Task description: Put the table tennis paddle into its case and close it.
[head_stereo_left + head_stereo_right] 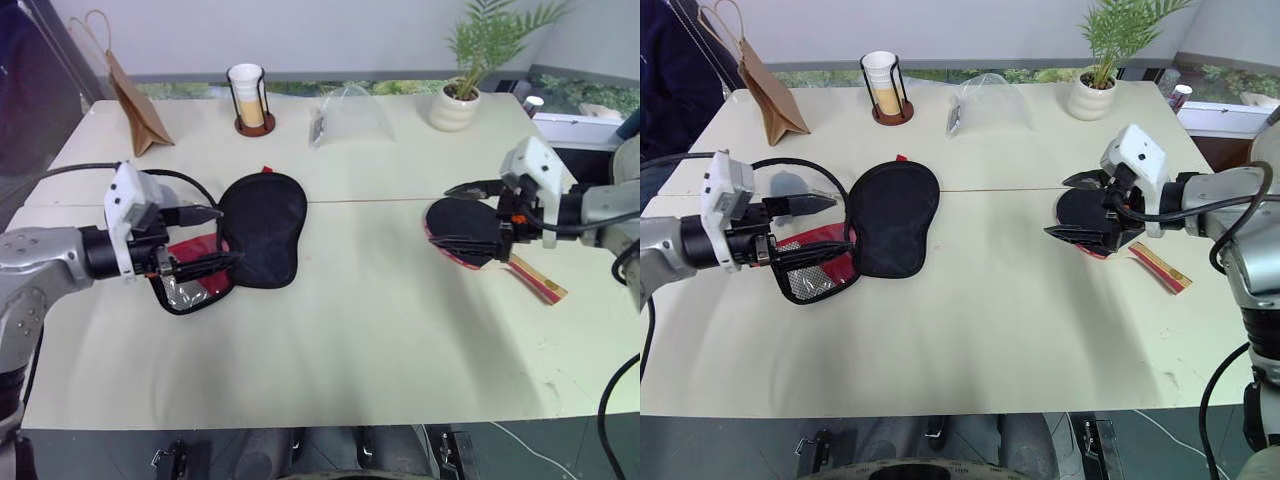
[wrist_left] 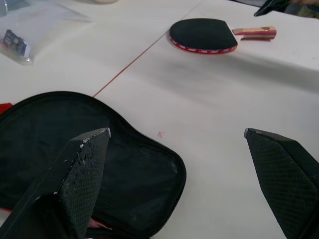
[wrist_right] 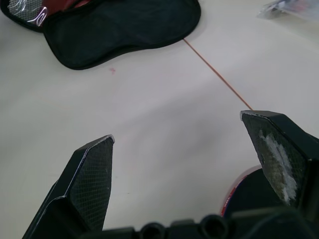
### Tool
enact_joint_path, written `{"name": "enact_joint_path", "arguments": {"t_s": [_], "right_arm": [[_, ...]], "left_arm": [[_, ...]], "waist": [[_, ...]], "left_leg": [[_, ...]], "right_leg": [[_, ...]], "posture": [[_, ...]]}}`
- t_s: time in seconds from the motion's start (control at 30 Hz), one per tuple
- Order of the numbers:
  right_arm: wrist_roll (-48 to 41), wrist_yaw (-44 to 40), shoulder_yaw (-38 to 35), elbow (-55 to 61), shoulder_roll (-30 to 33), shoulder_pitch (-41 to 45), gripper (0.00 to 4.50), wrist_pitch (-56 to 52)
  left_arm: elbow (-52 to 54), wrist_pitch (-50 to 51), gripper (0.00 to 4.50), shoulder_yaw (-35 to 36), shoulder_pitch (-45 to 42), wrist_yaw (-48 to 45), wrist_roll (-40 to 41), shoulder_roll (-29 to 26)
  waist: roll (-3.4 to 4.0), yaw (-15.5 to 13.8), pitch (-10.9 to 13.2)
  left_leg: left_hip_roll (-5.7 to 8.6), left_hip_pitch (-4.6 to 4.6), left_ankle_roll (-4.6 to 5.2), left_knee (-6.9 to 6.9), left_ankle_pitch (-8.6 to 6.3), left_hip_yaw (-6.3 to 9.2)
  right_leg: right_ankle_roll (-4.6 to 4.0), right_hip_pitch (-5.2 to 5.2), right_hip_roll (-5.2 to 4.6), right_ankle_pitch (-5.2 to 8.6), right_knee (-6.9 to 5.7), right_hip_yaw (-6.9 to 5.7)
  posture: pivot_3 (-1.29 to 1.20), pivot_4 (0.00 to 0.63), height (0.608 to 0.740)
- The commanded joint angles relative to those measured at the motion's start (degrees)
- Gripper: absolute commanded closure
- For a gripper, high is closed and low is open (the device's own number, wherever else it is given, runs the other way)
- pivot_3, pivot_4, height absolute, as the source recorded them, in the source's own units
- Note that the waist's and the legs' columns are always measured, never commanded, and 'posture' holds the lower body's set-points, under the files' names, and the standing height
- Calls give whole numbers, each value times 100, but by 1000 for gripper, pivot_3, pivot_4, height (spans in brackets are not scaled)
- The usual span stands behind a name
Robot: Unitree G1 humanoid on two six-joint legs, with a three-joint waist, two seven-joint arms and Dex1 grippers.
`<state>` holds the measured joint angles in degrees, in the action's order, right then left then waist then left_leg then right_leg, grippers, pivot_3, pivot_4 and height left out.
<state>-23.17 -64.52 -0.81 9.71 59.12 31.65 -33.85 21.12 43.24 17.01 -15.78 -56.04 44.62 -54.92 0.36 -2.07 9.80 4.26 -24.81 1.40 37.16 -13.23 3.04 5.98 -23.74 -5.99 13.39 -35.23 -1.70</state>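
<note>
Paddle [image 1: 462, 228] lies flat at the bench's [image 1: 360, 330] three o'clock under the released right gripper [image 1: 470, 213], so a shallow pinch could skid it from the case [image 1: 262, 228] beside the equally released left gripper [image 1: 212, 238].

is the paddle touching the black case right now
Apart. The left wrist view shows bare table between the table tennis paddle and the case, with no overlap.

We see the table tennis paddle [image 2: 203, 35] with a black face, a red rim and a pale wood handle edged in red. The case [image 1: 262, 226] is black fabric, with a red panel and silvery lining at its open end. The table [image 1: 350, 330] is plain cream.
</note>
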Motion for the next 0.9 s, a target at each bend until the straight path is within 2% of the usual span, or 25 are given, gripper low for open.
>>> {"name": "enact_joint_path", "arguments": {"t_s": [0.03, 0.73, 0.9], "right_arm": [[41, -66, -3, -10, -60, 190, 58, 150], [129, -238, 382, -100, -313, 441, 58, 13], [178, -55, 676, -139, -724, 710, 58, -298]], "left_arm": [[179, 9, 0, 202, 30, 5, 113, -75], [193, 28, 0, 132, -36, 4, 195, -55], [128, -1, 0, 130, -47, -15, 158, -53]], "waist": [[0, 0, 0], [0, 0, 0], [0, 10, 0]], "left_leg": [[0, 0, 0, 0, 0, 0], [0, 0, -1, 0, 0, -2], [0, 0, -1, 0, 1, -2]], "right_leg": [[0, 0, 0, 0, 0, 0], [-1, -1, 1, -1, 0, 1], [-1, -2, 2, -1, -1, 1]], "posture": [[0, 150, 734], [0, 150, 734], [0, 150, 734]]}}
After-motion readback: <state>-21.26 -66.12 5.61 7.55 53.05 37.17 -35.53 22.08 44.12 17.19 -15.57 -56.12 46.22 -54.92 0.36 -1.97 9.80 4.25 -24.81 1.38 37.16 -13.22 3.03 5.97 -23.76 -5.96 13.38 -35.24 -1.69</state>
